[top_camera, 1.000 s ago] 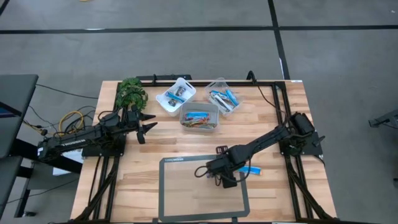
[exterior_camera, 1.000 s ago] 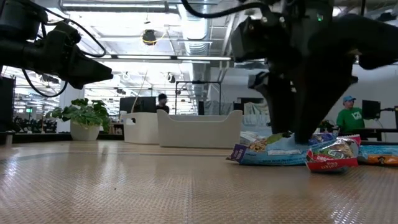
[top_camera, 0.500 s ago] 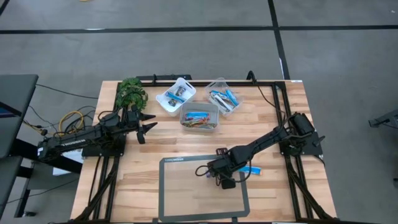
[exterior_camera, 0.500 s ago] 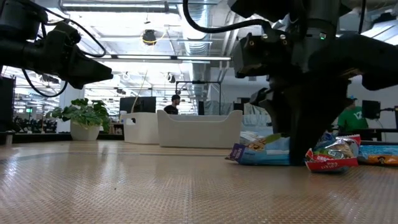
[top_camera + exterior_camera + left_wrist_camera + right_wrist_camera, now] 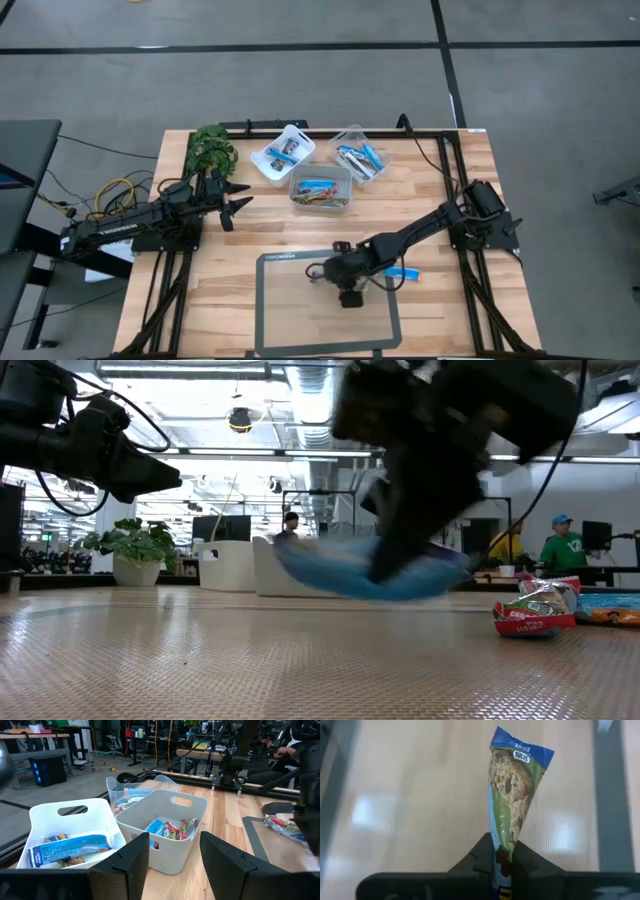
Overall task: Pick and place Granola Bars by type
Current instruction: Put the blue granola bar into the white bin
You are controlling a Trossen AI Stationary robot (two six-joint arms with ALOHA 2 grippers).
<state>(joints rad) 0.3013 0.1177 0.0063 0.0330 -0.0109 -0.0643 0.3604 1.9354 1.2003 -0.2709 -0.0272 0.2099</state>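
My right gripper is over the grey mat and shut on a blue granola bar, which shows as a blue blur in the low view. Two more bars lie on the table by that arm: a blue one and a red-marked one. Other bars fill the white bin, the grey bin and the clear tub. My left gripper waits open and level at the table's left, pointing at the bins. My right gripper pinches the bar around its middle between its two fingers. The fingers slant down toward the table's left, and the bar runs on past their tips, its blue crimped end farthest out. In the low view the bar looks lifted clear of the table.
A green plant stands at the far left corner, beside the bins. The mat's grey outline frames the near middle of the wooden table. People stand in the room beyond the table.
My right gripper has shut on the blue bar that lay on the table. It has then tipped from pointing almost straight down to a slant and gone toward the table's left. The bar has left the table and swung up with it.
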